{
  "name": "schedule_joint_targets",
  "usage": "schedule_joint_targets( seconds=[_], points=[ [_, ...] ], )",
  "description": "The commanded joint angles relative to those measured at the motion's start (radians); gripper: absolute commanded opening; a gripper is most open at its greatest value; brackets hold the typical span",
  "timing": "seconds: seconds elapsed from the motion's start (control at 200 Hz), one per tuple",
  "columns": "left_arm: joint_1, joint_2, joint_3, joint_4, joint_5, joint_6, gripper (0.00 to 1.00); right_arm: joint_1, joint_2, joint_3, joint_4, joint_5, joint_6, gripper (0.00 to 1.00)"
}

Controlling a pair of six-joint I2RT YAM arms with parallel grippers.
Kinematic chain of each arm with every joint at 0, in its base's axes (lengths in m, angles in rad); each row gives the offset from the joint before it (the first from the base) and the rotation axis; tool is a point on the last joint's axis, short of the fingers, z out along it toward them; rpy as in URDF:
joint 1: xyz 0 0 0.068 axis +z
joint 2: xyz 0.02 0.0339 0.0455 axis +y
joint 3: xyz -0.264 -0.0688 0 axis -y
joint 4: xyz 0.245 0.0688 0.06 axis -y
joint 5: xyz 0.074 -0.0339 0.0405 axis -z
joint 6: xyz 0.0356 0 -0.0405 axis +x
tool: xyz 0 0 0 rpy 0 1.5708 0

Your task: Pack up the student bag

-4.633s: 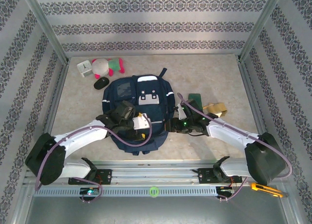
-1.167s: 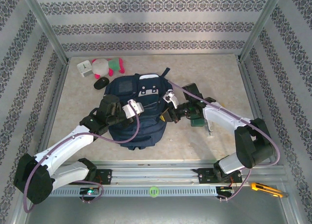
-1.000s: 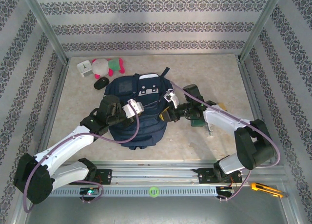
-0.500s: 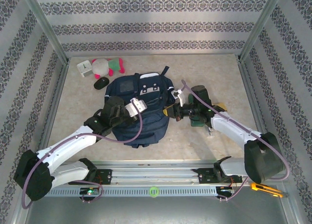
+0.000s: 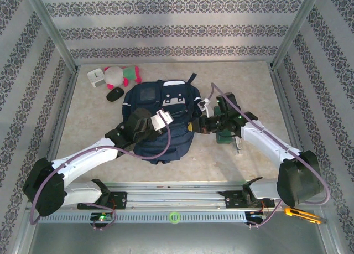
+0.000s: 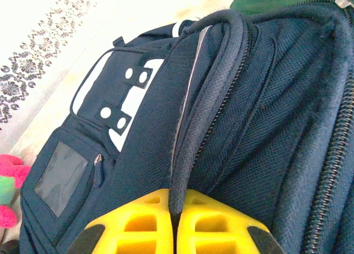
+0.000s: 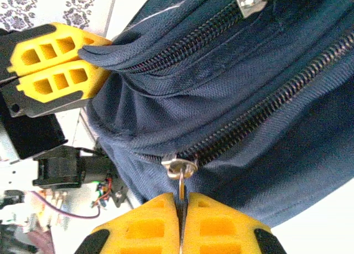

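Observation:
The student bag [image 5: 145,99], navy with grey-white patches, lies in the middle of the table. My left gripper [image 5: 165,119] sits over the bag's middle. In the left wrist view its yellow fingers [image 6: 138,221] are shut on a raised piped fold of the student bag [image 6: 265,99]. My right gripper [image 5: 194,125] is at the bag's right side. In the right wrist view it [image 7: 182,201] is shut on a metal zip pull [image 7: 181,170] at the end of a closed zip. The left gripper's fingers [image 7: 55,63] also show there, pinching the fabric.
A pink, green and white plush toy [image 5: 123,74], a white cube [image 5: 95,77] and a black mouse [image 5: 114,94] lie at the back left. A green flat item [image 5: 224,135] lies under the right arm. An orange knife [image 5: 298,212] rests off the table's near right.
The right gripper has shut on the zip pull. The bag and both grippers have shifted a little towards the back.

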State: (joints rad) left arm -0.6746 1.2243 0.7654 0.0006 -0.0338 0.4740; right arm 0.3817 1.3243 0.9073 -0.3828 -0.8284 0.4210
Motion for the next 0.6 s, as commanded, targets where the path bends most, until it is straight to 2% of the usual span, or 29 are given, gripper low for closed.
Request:
schedule_joint_targets(
  seconds=[0.0, 0.285, 0.46, 0.595],
  points=[
    [0.024, 0.006, 0.024, 0.0, -0.186, -0.001, 0.0, 0.007, -0.008, 0.065, -0.152, -0.097, 0.024, 0.0],
    [-0.021, 0.054, 0.065, 0.041, -0.14, -0.112, 0.0, 0.171, 0.034, 0.085, -0.046, -0.024, 0.166, 0.0],
    [-0.036, 0.065, 0.071, 0.085, -0.126, -0.171, 0.0, 0.196, 0.054, 0.077, -0.006, 0.078, 0.215, 0.0],
    [-0.035, 0.061, 0.08, 0.092, -0.129, -0.245, 0.0, 0.255, 0.04, 0.068, 0.045, 0.163, 0.266, 0.0]
  ],
)
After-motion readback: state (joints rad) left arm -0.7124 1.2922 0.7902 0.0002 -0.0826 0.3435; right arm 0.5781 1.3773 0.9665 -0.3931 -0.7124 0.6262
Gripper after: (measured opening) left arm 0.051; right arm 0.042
